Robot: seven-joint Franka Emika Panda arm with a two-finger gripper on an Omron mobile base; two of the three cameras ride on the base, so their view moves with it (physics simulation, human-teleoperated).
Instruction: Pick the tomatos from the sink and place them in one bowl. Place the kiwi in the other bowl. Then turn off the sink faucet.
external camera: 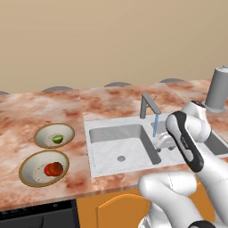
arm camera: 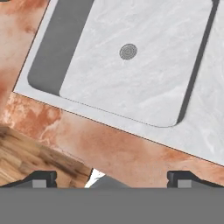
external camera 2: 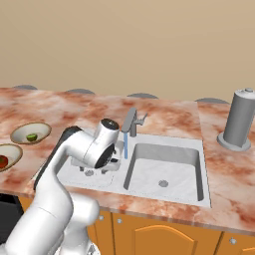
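on counter: 2 bowls [external camera: 54,135], 1 kiwi [external camera: 57,139]

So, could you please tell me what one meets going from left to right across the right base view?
Bowl with the tomato → bowl with the kiwi → gripper → faucet with its running water → sink drain → grey cylindrical canister.
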